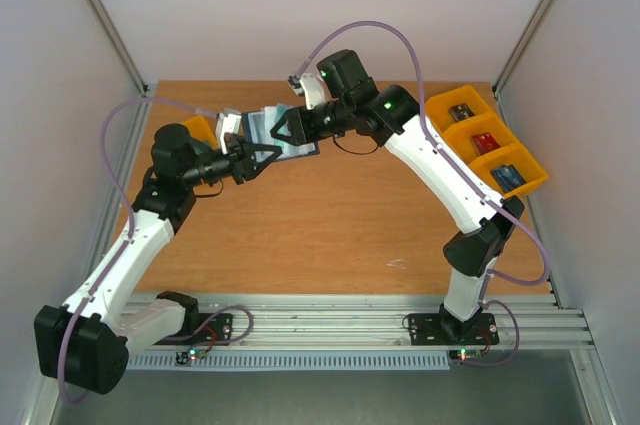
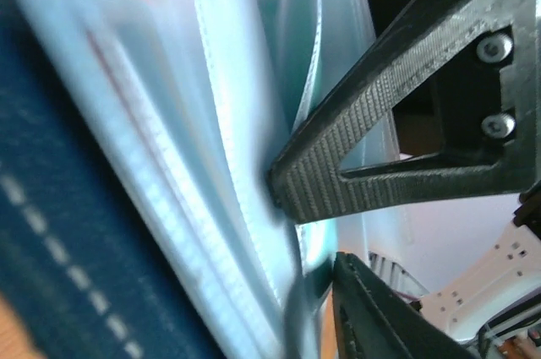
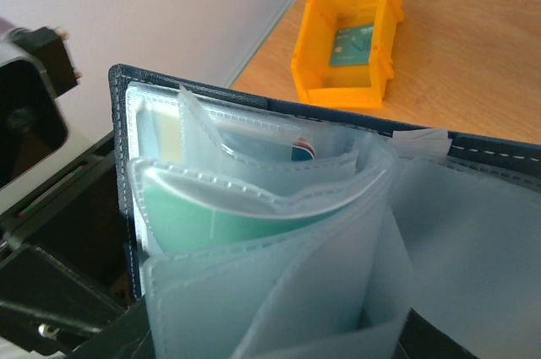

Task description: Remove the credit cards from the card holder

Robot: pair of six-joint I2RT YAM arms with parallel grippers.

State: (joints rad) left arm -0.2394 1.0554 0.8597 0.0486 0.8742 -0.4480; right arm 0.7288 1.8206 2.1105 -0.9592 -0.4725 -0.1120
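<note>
Cards (image 1: pixel 483 142) lie in the yellow bins (image 1: pixel 437 110) by the table's (image 1: pixel 330 235) right edge, so part of your job looks done. At least two are left: a green card (image 3: pixel 220 215) and a card with a red patch (image 3: pixel 303 152) sit in the clear sleeves (image 3: pixel 279 308). Your right gripper (image 1: pixel 290 135) pinches the card holder (image 1: pixel 265 127) in the air near the far left corner. It is open like a book, with its long side running left to right and its sleeves fanned toward your left gripper (image 2: pixel 308 224). Those fingers sit on either side of a sleeve edge, but you cannot tell if they squeeze it.
</note>
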